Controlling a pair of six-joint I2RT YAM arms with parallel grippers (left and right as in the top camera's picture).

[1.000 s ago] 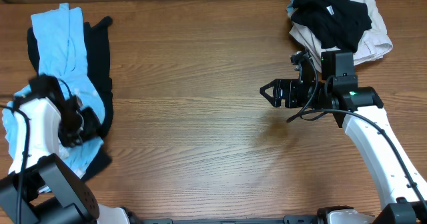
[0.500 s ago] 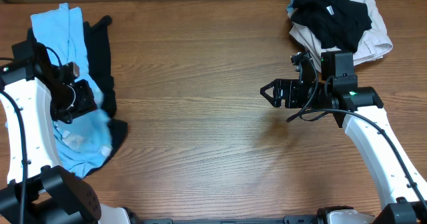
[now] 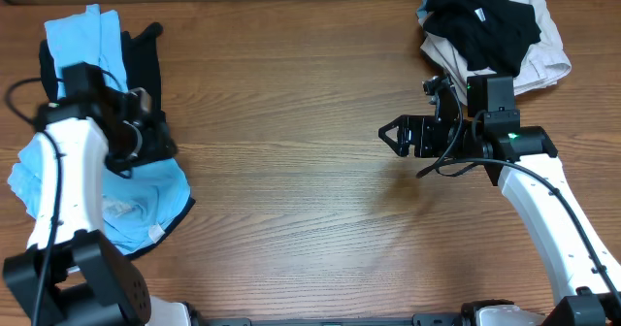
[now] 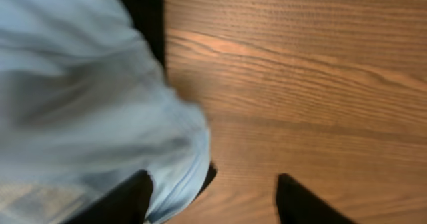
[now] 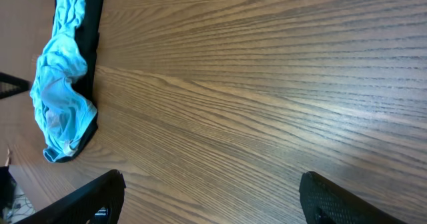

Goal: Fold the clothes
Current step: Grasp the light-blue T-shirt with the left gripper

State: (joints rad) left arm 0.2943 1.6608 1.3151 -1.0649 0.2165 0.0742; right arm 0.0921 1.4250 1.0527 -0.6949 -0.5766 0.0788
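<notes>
The light blue T-shirt [image 3: 146, 198] lies rumpled at the table's left, with a narrow strip [image 3: 85, 45] running toward the back. The black shirt [image 3: 146, 69] lies under and beside it. My left gripper [image 3: 155, 144] hovers over the blue shirt's right edge. In the left wrist view its jaws [image 4: 213, 204] stand apart, and the blue hem [image 4: 180, 157] lies by the left finger [image 4: 127, 201], not pinched. My right gripper [image 3: 390, 134] is open over bare wood at mid-right, nothing between its fingers [image 5: 87, 197]. It faces the far-off blue shirt [image 5: 63, 111].
A bundle of beige and black garments [image 3: 495, 25] sits at the back right corner, just behind the right arm. Brown wood tabletop [image 3: 291, 171] stretches between the two arms.
My left arm swung from the front left toward the middle, dragging the blue shirt's lower part to the right, and its jaws went from shut to apart. The right arm stayed still.
</notes>
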